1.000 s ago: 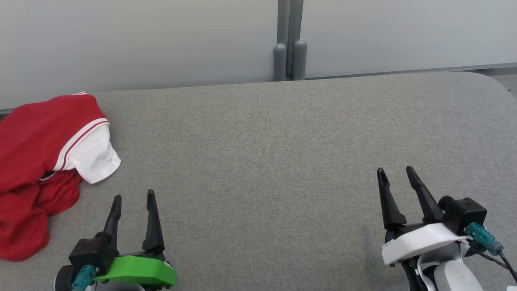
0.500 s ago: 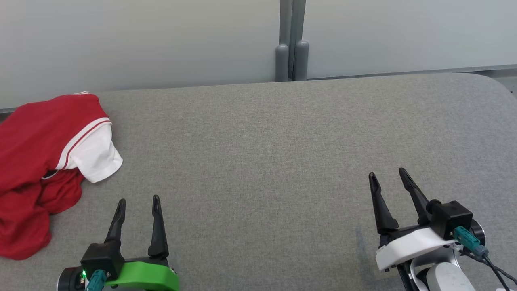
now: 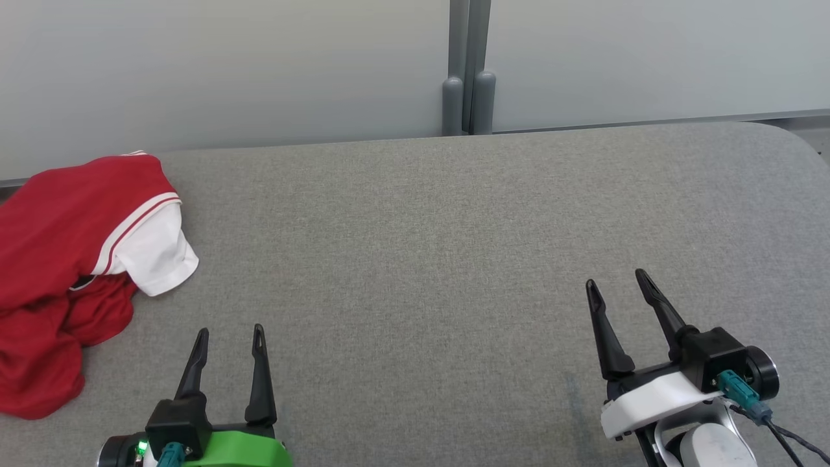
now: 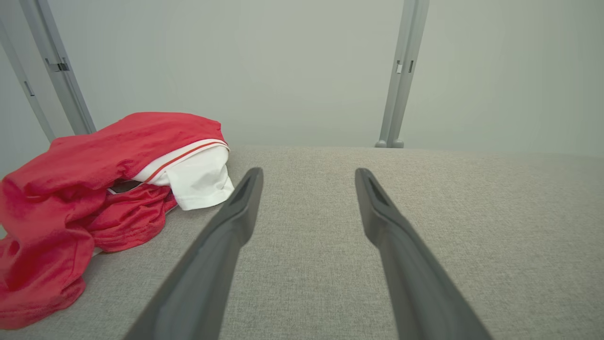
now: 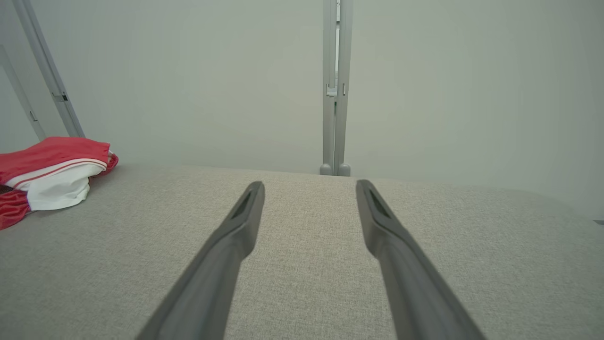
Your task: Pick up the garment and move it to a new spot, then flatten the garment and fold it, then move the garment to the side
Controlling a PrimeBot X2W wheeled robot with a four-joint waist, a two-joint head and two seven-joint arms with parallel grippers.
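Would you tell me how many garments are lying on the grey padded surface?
1: a crumpled red-and-white garment at the far left edge of the grey surface, ahead and left of the left claw. Another piece could be hidden within the heap.

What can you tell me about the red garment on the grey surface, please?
The garment is a red top of thin, soft-looking fabric with a white sleeve edged by red and white stripes. It lies crumpled in a heap, not spread, at the far left of the grey padded surface. The left gripper is apart from it, fingers open.
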